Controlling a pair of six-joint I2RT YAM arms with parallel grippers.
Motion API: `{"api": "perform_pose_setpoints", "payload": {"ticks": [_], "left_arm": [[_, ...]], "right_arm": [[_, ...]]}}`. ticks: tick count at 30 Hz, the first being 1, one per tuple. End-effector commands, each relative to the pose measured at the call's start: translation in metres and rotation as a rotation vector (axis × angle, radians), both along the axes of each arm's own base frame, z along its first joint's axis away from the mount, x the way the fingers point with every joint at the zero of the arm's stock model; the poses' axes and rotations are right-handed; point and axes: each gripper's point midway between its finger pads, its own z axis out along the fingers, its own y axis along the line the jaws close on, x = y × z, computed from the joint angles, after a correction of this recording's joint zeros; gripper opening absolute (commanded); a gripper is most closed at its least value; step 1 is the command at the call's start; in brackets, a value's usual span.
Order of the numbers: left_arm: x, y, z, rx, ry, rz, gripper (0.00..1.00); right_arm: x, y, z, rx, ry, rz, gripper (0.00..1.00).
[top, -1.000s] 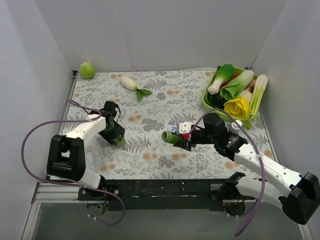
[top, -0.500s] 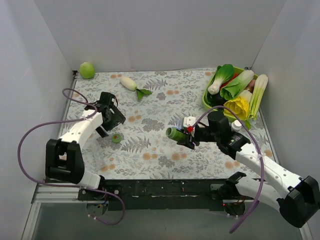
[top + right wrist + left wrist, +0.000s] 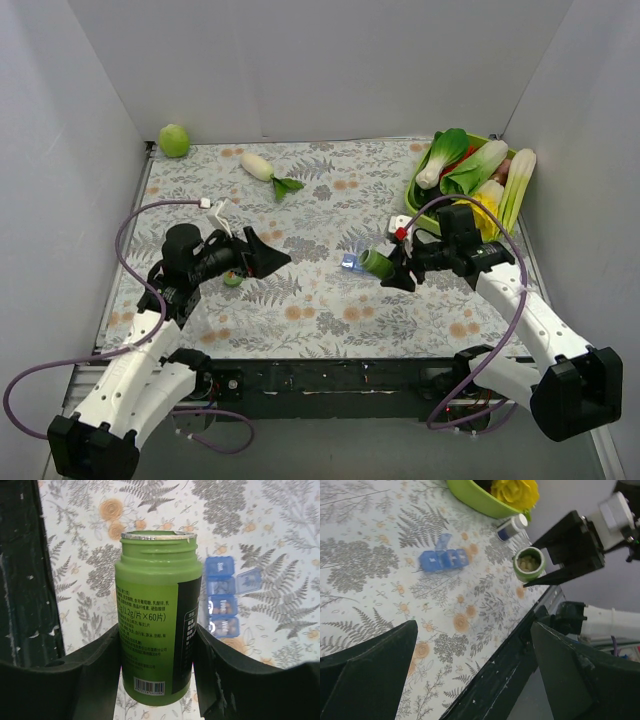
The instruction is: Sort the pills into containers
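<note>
- White walls close in the workspace at the back and on both sides.
- The table is covered with a pale cloth printed with grey ferns and orange flowers; a black rail runs along its near edge.
- The left gripper hangs high over the left half of the table, pointing towards the right. Its jaws are spread as wide as they go, and nothing is between them or touching them.
- The right gripper is right of centre, clamped round the lower body of a green bottle, one finger pressed to each side.
- A green bowl heaped with leafy vegetables sits in the far right corner.
- A white radish lies near the back wall, and a green ball-shaped fruit sits in the far left corner.
- The green bottle is uncapped and tipped over, its mouth pointing left. The left wrist view shows pale pills inside.
- The containers, a strip of joined blue compartments, lie on the cloth near the middle, just beside the bottle's mouth. One lid is flipped up.
- A small white-capped bottle lies near the bowl.
- A small green cap rests on the cloth close to the left gripper.
</note>
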Motion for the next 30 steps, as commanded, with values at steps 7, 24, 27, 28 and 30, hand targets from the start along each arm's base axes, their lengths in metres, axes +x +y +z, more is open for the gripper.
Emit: {"api": "perform_pose_setpoints", "payload": {"ticks": [7, 24, 27, 28, 30], "left_arm": [[-0.068, -0.059, 0.059, -0.122, -0.446, -0.352, 0.98], [-0.044, -0.068, -0.066, 0.241, -0.324, -0.412, 0.98], [-0.044, -0.066, -0.058, 0.219, -0.344, -0.383, 0.98], [-0.045, -0.065, -0.054, 0.209, -0.359, -0.377, 0.98], [-0.049, -0.061, -0.04, 0.18, -0.405, -0.352, 0.98]], "right_arm": [[-0.052, -0.013, 0.008, 0.072, 0.093, 0.201, 0.01], [-0.024, -0.016, -0.009, 0.091, 0.021, 0.133, 0.01], [-0.02, 0.002, 0.019, 0.259, 0.053, 0.164, 0.01], [-0.017, 0.006, 0.025, 0.284, 0.082, 0.163, 0.01], [0.002, 0.01, 0.045, 0.312, 0.089, 0.111, 0.01]]}}
